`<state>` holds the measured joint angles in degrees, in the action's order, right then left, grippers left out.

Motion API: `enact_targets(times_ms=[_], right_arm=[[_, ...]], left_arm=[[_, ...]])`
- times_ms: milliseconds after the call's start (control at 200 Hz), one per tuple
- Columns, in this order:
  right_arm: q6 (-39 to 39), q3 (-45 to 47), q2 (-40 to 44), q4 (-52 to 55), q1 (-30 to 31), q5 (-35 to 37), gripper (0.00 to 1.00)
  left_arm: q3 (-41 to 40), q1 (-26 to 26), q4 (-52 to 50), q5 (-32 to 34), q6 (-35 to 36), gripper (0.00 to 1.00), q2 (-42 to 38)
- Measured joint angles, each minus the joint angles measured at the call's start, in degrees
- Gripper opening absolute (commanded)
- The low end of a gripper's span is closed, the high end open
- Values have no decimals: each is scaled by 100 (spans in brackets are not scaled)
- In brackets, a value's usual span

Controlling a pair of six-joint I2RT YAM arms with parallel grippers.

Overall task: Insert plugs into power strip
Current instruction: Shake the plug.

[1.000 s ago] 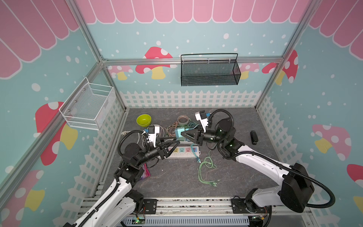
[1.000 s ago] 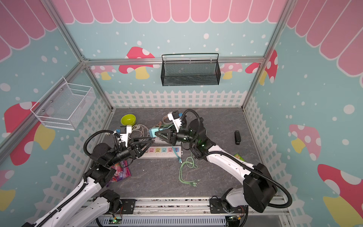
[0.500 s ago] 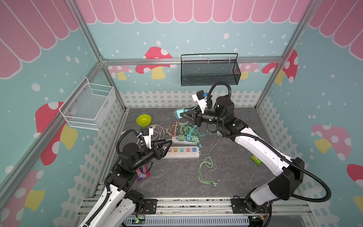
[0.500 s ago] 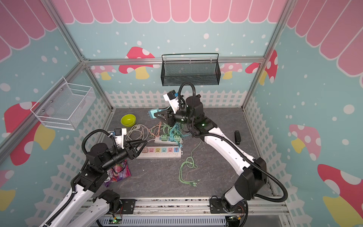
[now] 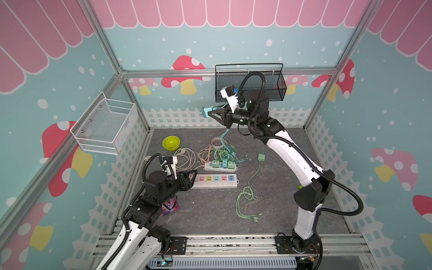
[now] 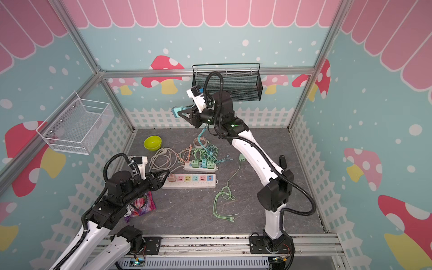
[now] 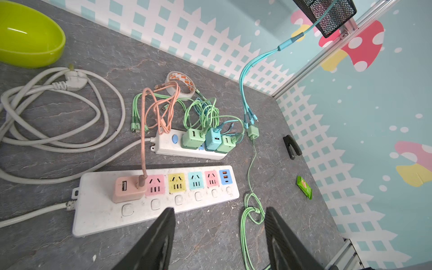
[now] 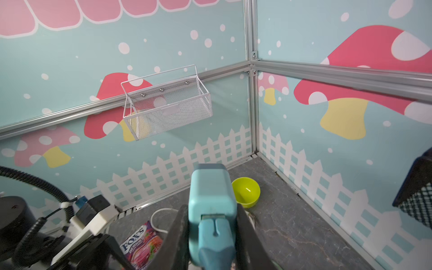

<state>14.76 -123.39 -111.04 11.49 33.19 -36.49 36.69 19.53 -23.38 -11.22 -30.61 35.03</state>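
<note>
Here, the right pincer (image 5: 210, 113) is clamped on a teal plug (image 5: 205, 111) and holds it high above the worktop (image 5: 210, 217), in front of the black mesh basket (image 5: 277, 88) on the back wall. In the right wrist view the plug fills the gap between the two fingers. Its teal cable (image 5: 225, 136) hangs down into the tangle of thin cables at the back of the worktop. The left pincer (image 7: 219, 210) stands partly wide with nothing between its fingers, well above the worktop and near the left end of the long power strip (image 7: 100, 217). A salmon pink plug (image 7: 127, 188) sits in that strip's end socket, the one nearest its cord. Behind it lies a short power strip (image 7: 163, 142) carrying two mint green plugs (image 7: 192, 139) with a second teal plug (image 7: 214, 139) between them. A loose mint green plug (image 5: 261, 156) lies on the worktop on the right arm's side of the short strip. A lime green bowl (image 5: 171, 142) and coiled white cords (image 7: 58, 112) occupy the far left corner.
</note>
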Motion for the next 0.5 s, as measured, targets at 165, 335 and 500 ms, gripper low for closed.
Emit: enact_targets(times_ms=[165, 335, 500], right_arm=[[-109, -863, -791, 236, -70, 70, 2], [-127, -1425, -1473, 380, -151, 74, 2], [-127, -1703, -1917, 409, -181, 74, 2]], left_arm=[[0, -2, -157, 2, 0, 62, 0], [2, -9, -341, 11, 0, 63, -44], [2, -31, -494, 11, 0, 63, -166]])
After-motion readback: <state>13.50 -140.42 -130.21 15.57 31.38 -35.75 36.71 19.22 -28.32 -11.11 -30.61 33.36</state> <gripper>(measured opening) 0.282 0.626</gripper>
